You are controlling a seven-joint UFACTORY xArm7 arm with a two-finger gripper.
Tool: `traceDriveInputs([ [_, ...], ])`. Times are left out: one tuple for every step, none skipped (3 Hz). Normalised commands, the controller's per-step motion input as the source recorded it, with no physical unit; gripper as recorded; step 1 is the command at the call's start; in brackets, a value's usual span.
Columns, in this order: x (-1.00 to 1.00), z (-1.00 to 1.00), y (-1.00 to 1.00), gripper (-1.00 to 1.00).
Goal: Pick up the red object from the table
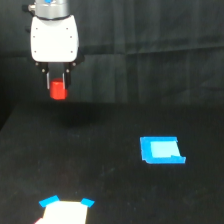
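The red object [58, 90], a small bright red-orange block, hangs between the fingers of my gripper [58, 85] at the exterior view's upper left. The gripper is shut on it and holds it well above the black table [110, 175]. The white gripper body sits above the block and the block's upper part shows between the fingers. A faint shadow lies on the table below it.
A flat blue rectangle [161, 150] lies on the table at the exterior view's right. A pale object with blue corners [66, 209] sits at the bottom edge. A dark pleated cloth backdrop [150, 50] hangs behind the table.
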Motion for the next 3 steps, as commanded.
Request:
traceDriveInputs([
  [-0.15, 0.15, -0.27, -0.91],
  [-0.1, 0.24, -0.23, -0.99],
  [-0.19, 0.05, -0.25, -1.0],
])
